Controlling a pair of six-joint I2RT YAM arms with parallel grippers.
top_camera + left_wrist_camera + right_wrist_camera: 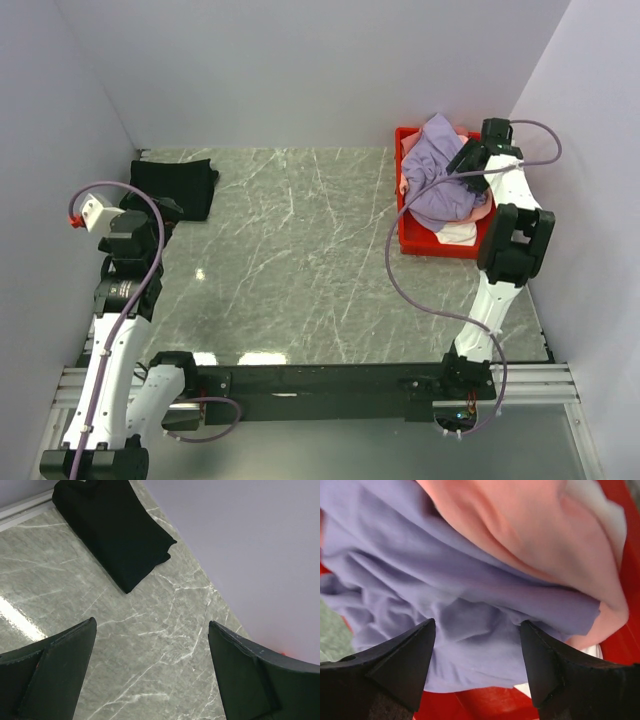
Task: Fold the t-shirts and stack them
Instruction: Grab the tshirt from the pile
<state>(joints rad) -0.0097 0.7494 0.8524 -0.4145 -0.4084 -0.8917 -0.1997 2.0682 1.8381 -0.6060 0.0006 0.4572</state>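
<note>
The counter (300,270) was a glossy grey-green marbled slab with thin white veins. A black t-shirt (178,185) lay folded flat on it in the far left corner, close to the back edge. A red tray (435,247) sat on it at the far right, well apart from the shirt, with bare marble between them.

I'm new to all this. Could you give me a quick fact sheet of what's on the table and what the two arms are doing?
surface: grey marbled table
black t-shirt: folded, flat on the table, far left corner
red tray: far right side
in the tray: lavender t-shirt on top, pink t-shirt and white t-shirt beneath, all crumpled
left gripper: open, over bare table near the black shirt
right gripper: open, close over the lavender shirt
</note>
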